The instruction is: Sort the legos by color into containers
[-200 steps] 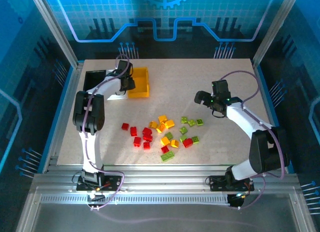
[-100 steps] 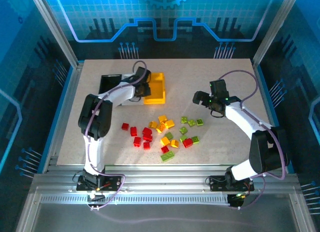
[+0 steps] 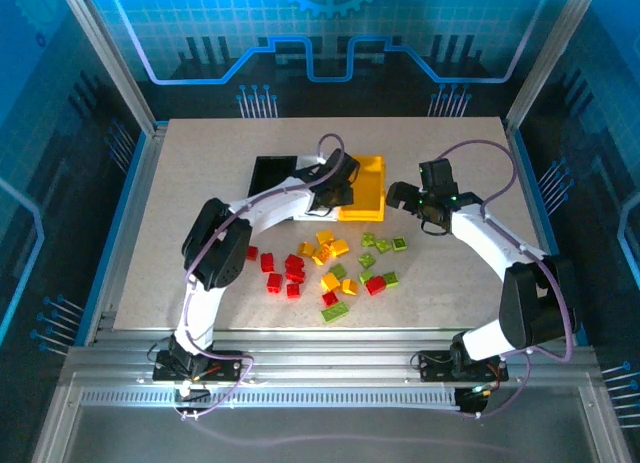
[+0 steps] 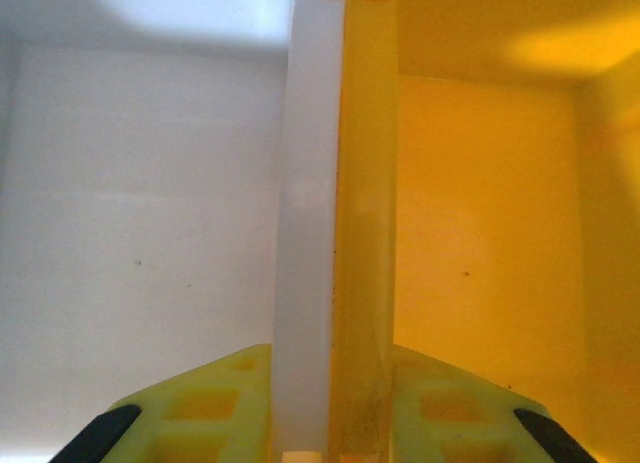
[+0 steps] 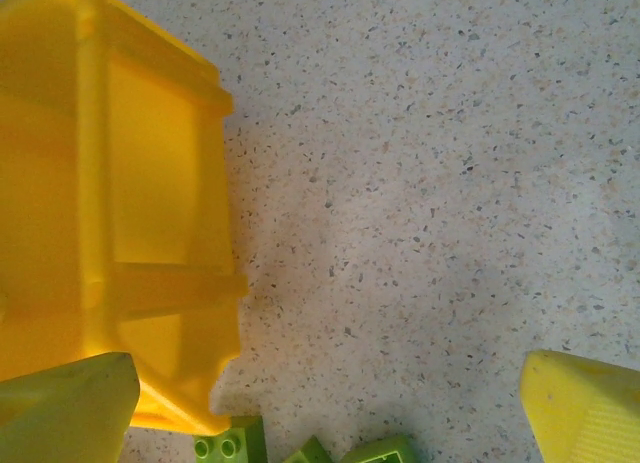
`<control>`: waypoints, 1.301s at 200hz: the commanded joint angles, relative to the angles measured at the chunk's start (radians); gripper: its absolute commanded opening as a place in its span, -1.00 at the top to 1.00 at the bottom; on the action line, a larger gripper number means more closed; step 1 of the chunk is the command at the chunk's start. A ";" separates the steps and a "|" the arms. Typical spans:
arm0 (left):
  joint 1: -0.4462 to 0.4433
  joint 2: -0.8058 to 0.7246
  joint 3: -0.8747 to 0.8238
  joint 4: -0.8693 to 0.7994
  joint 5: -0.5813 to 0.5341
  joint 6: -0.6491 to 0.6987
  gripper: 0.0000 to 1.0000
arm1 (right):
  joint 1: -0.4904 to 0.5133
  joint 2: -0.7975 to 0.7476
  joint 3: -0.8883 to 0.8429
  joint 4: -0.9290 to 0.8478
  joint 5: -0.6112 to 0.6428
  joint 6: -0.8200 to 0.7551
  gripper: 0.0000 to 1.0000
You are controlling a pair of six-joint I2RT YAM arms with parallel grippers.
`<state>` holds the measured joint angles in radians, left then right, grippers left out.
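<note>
While the left gripper [image 4: 335, 423] clamps the bins [image 3: 372, 175] by a wall, any slip could tip them onto the bricks [image 3: 335, 266]. The right gripper [image 3: 402, 196] stands wide.

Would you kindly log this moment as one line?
left gripper: shut on containers at shared wall | right gripper: open, empty | legos: loose on table

The containers [image 3: 372, 181] stand behind the legos [image 3: 330, 280] (a loose scatter) near the table's [image 3: 180, 203] middle

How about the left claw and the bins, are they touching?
Touching. Left wrist view: the left claw is shut on the joined walls of the white bin and yellow bin.
</note>
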<state>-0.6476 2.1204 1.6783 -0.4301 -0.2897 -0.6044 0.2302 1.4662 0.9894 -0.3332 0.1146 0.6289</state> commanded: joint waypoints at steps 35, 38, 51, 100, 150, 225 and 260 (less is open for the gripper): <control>0.013 0.093 0.096 -0.005 -0.023 -0.131 0.75 | 0.011 -0.007 -0.006 -0.007 -0.035 -0.001 -0.97; 0.014 0.095 0.099 -0.002 -0.021 -0.133 0.68 | 0.011 -0.006 -0.004 -0.007 -0.036 -0.002 -0.97; 0.016 0.097 0.102 0.008 -0.010 -0.132 0.40 | 0.011 -0.006 -0.003 -0.008 -0.042 -0.003 -0.97; 0.011 -0.019 0.046 0.096 0.040 -0.089 -0.22 | 0.012 0.038 0.036 -0.001 -0.102 -0.031 -0.97; 0.012 -0.336 -0.197 0.209 0.104 -0.010 -0.98 | 0.043 0.207 0.181 -0.064 -0.106 -0.086 -0.71; 0.018 -0.813 -0.724 0.314 0.209 -0.068 -0.98 | 0.106 0.027 0.003 -0.227 0.087 -0.035 -0.63; 0.041 -0.959 -0.908 0.418 0.207 -0.102 -0.98 | 0.110 -0.057 -0.151 -0.245 0.080 -0.031 -0.57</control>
<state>-0.6296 1.2602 0.8604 -0.1101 -0.1059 -0.6659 0.3317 1.4528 0.9241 -0.5140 0.1654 0.5835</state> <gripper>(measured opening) 0.990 0.787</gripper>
